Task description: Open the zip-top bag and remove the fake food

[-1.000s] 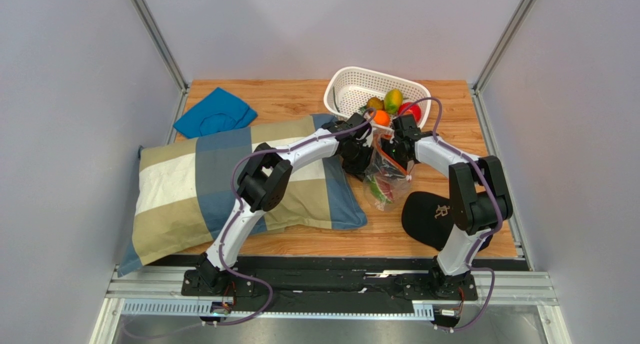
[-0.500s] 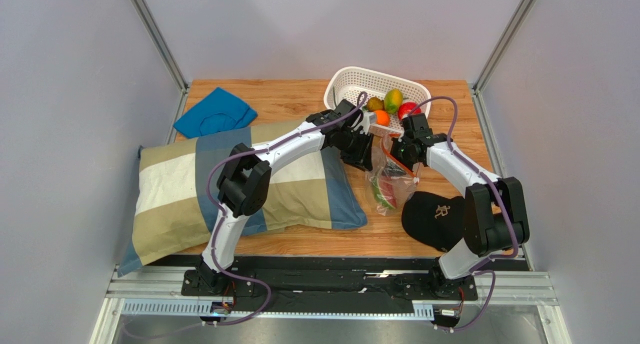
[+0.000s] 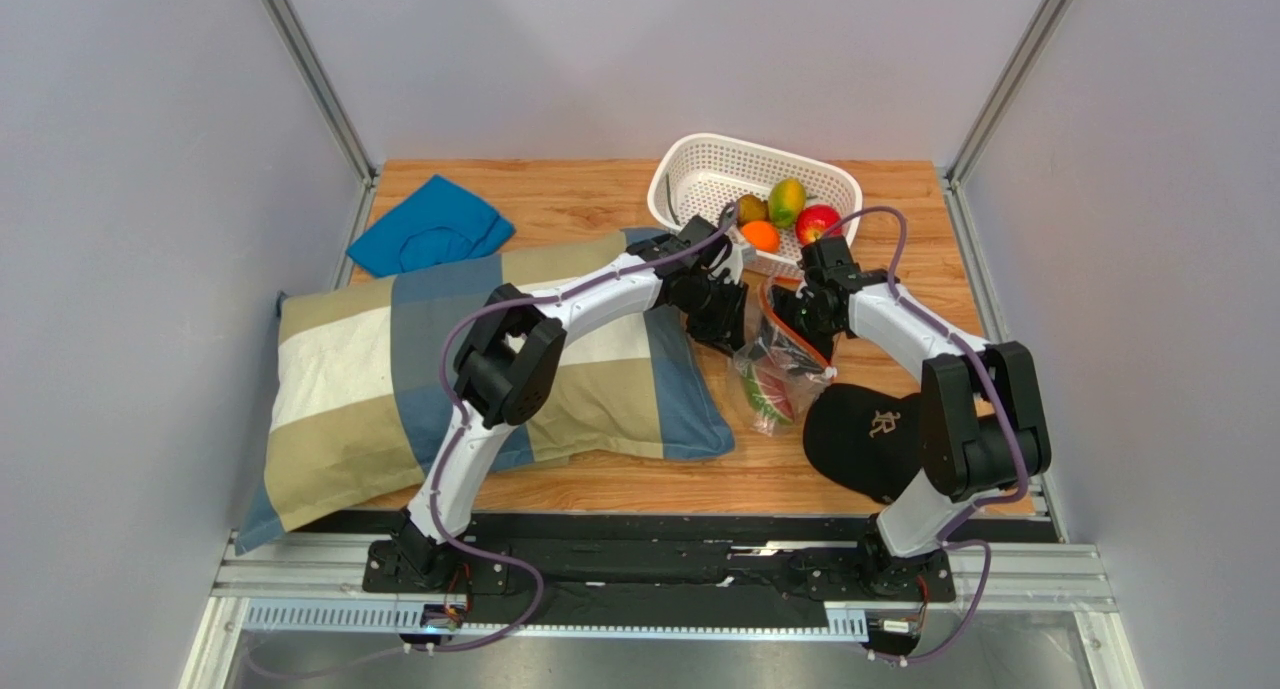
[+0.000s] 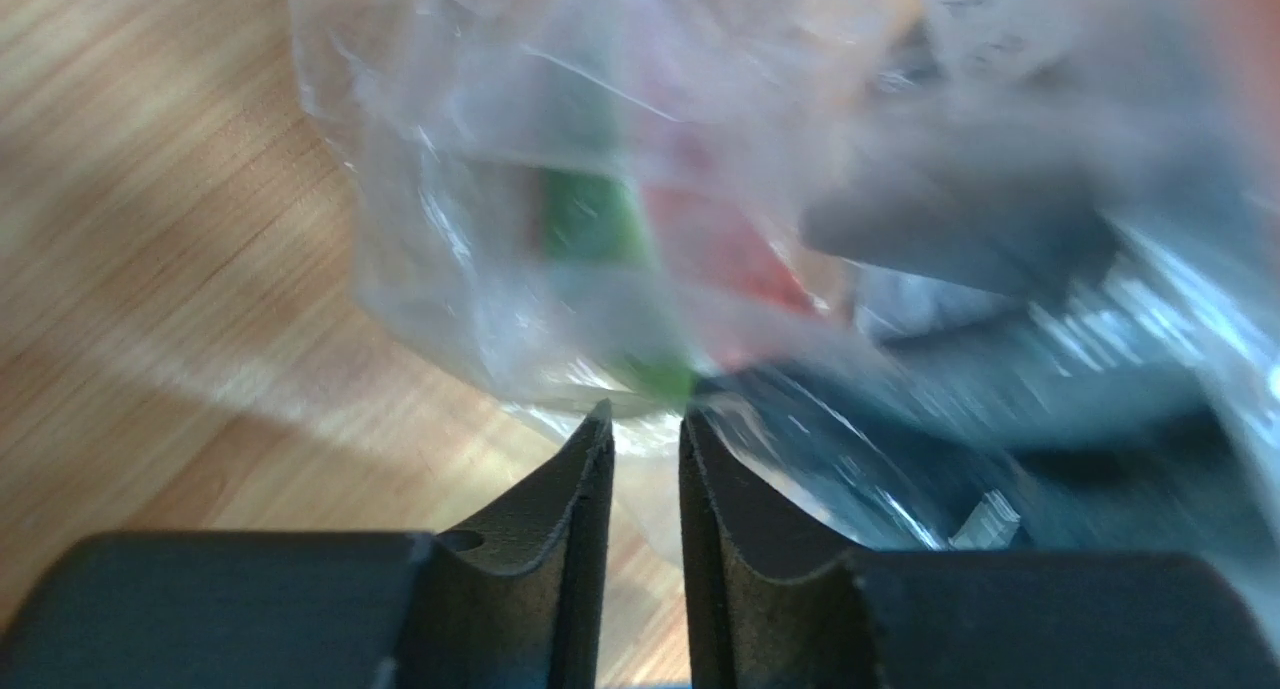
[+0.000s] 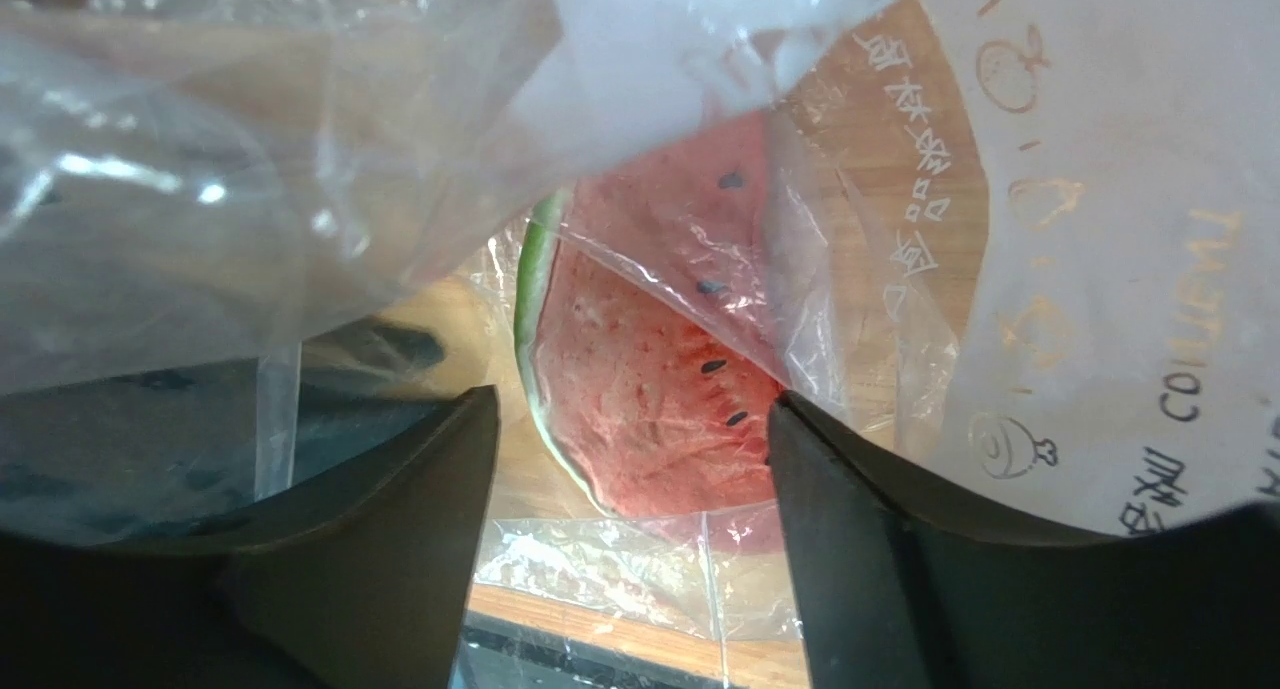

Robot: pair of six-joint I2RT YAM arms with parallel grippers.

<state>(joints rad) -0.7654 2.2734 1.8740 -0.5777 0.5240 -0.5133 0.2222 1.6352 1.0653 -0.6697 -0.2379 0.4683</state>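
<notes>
Zip-top bag (image 3: 774,371), clear crinkly plastic, between both tools | left tool (image 4: 646,419) nearly pressed together, pinch unclear | right tool (image 5: 631,407) spread | red watermelon-slice fake food (image 5: 646,374) inside bag, removal left to do

The pillow (image 3: 376,382) walls the zip-top bag (image 3: 774,382) on its left, a black cap (image 3: 860,437) sits just right, and a white basket (image 3: 718,172) stands behind. The bare desk (image 3: 759,482) in front stays passable.
</notes>
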